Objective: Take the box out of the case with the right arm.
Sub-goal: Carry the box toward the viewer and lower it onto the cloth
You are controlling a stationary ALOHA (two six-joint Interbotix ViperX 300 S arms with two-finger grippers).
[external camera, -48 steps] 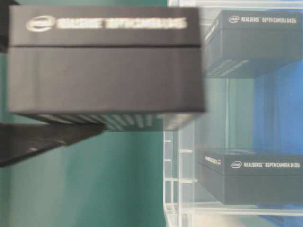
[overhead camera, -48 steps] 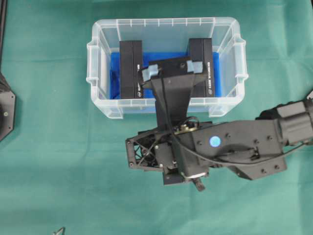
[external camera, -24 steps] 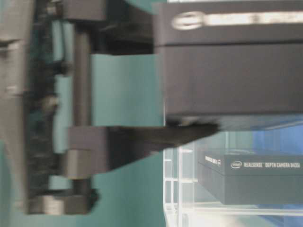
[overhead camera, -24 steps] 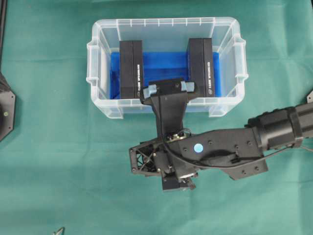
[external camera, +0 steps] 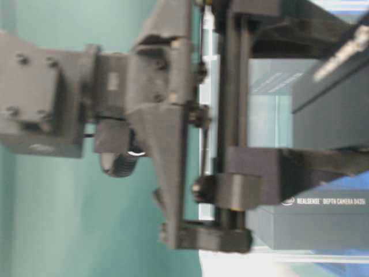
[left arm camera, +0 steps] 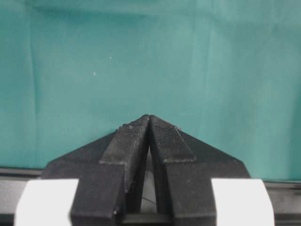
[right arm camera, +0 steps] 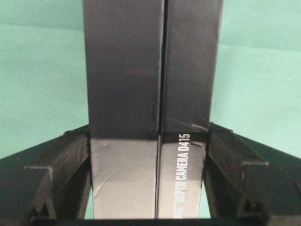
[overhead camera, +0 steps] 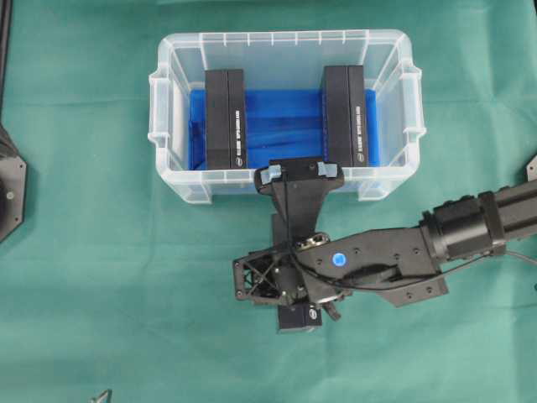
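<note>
The clear case [overhead camera: 285,35] with a blue floor sits at the top middle of the green cloth. My right gripper [overhead camera: 298,172] is low over the cloth in front of the case, shut on a black box [overhead camera: 298,165]. In the right wrist view the box [right arm camera: 150,70] fills the gap between both fingers [right arm camera: 66,165], with green cloth behind it. The table-level view shows the held box [external camera: 340,98] beside one left inside the case. My left gripper [left arm camera: 149,118] is shut and empty over bare cloth.
Two more black boxes stand on edge inside the case, one at the left [overhead camera: 225,117] and one at the right [overhead camera: 346,113]. The lower one reads as a RealSense box [external camera: 323,222] at table level. A black arm base [overhead camera: 10,189] sits at the left edge.
The right arm has come down with the box in its grip, from high over the cloth in front of the case to near the cloth there. The left gripper's earlier state is not shown.
</note>
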